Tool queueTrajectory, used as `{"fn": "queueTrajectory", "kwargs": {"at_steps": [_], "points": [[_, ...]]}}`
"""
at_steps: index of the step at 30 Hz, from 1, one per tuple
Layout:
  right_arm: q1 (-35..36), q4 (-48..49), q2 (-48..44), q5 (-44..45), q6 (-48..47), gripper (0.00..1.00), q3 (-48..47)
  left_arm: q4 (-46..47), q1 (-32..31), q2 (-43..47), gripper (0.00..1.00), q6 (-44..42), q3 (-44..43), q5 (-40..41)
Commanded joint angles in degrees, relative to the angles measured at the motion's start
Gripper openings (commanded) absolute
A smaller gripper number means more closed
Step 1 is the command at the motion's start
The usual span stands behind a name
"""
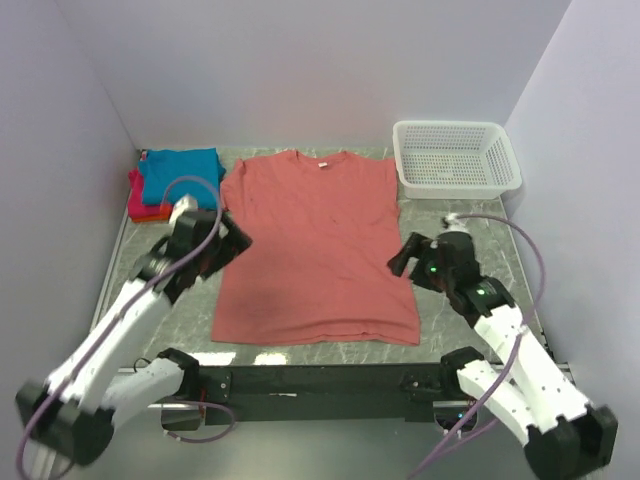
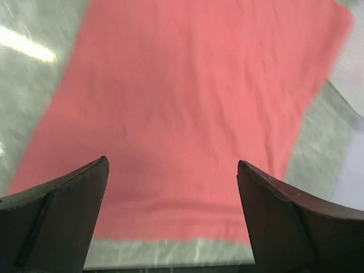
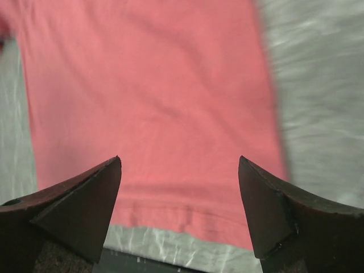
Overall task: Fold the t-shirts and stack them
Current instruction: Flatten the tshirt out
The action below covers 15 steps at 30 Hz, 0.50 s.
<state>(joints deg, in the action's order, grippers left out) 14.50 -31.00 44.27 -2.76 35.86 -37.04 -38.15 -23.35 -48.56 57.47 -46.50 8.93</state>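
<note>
A salmon-red t-shirt point(image 1: 315, 245) lies spread flat on the grey table, collar at the far side, hem near me. It fills the left wrist view point(image 2: 187, 96) and the right wrist view point(image 3: 148, 91). My left gripper point(image 1: 236, 240) is open and empty, hovering at the shirt's left edge. My right gripper point(image 1: 400, 258) is open and empty, hovering at the shirt's right edge. A folded teal-blue t-shirt point(image 1: 180, 172) lies on a folded magenta-pink one point(image 1: 135, 198) at the far left corner.
A white mesh basket point(image 1: 456, 157) stands at the far right corner. White walls close in the table on the left, the far side and the right. A black rail point(image 1: 320, 380) runs along the near edge between the arm bases.
</note>
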Motion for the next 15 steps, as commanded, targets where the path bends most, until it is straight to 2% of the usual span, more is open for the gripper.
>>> {"fn": "queueTrajectory", "kwargs": {"at_steps": [1, 2, 4, 8, 15], "points": [[9.3, 6.1, 5.8, 1.0, 0.1, 0.89, -2.7, -2.3, -0.1, -11.3, 0.99, -5.3, -10.9, 10.7], [10.9, 7.2, 9.8, 1.2, 0.9, 0.89, -3.1, -2.1, -0.1, -16.0, 0.99, -5.4, -12.1, 12.0], [13.3, 10.2, 16.0, -0.3, 2.7, 0.89, -4.2, 2.5, 0.0, -22.3, 0.99, -7.1, -14.0, 8.3], [15.1, 13.3, 24.9, -1.5, 5.4, 0.89, -5.3, 9.1, 0.2, -31.4, 0.99, -8.3, -14.8, 4.7], [15.9, 11.8, 33.6, 0.7, 5.2, 0.89, -6.5, 12.2, 0.4, -41.8, 1.0, -7.9, -12.6, 1.4]]}}
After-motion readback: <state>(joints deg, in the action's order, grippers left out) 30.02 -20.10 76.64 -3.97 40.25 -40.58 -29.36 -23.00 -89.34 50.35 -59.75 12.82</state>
